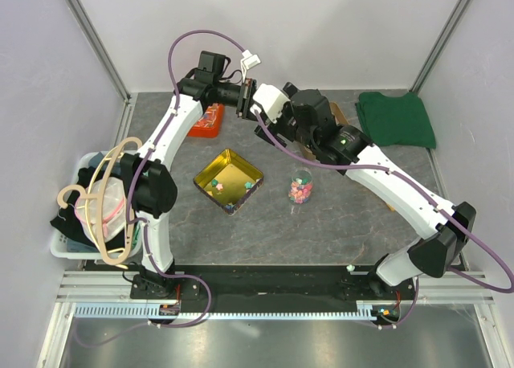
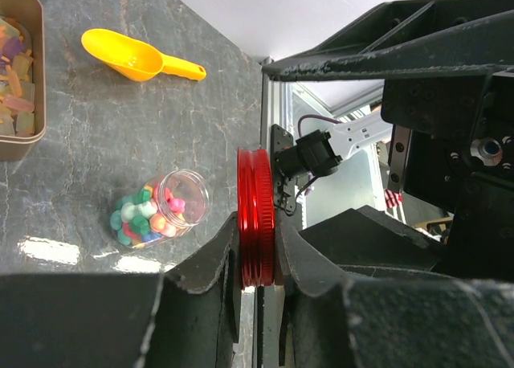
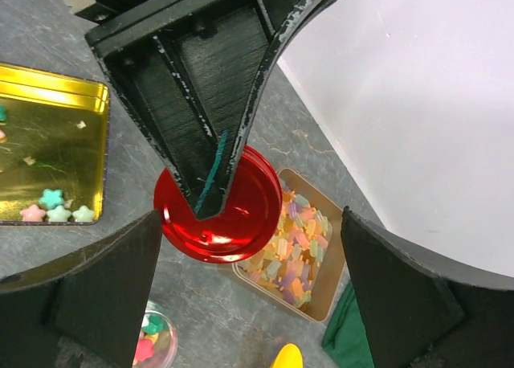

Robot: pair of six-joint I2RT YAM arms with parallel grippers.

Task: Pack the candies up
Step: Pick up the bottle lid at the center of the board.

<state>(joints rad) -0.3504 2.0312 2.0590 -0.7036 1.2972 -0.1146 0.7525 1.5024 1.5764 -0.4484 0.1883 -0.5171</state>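
The candies point(image 2: 144, 215) fill a small clear jar point(image 1: 300, 187) that stands open on the grey table; the left wrist view shows its mouth bare. A few more candies point(image 3: 58, 214) lie in the gold tray point(image 1: 228, 180). My left gripper point(image 2: 257, 247) is shut on a red screw lid point(image 2: 257, 215), held on edge in the air at the back of the table. My right gripper point(image 3: 250, 219) faces that lid point(image 3: 249, 199) with its jaws wide open, one on each side and apart from it. The left gripper's finger point(image 3: 209, 119) covers part of the lid's face.
A brown tray of flat pastel gummies point(image 3: 301, 247) sits under the lid. A yellow scoop point(image 2: 136, 56) lies beside it. There is an orange-red tray point(image 1: 207, 120) at the back left and a green cloth point(image 1: 395, 119) at the back right. A white basket with hangers point(image 1: 88, 215) stands at the left edge.
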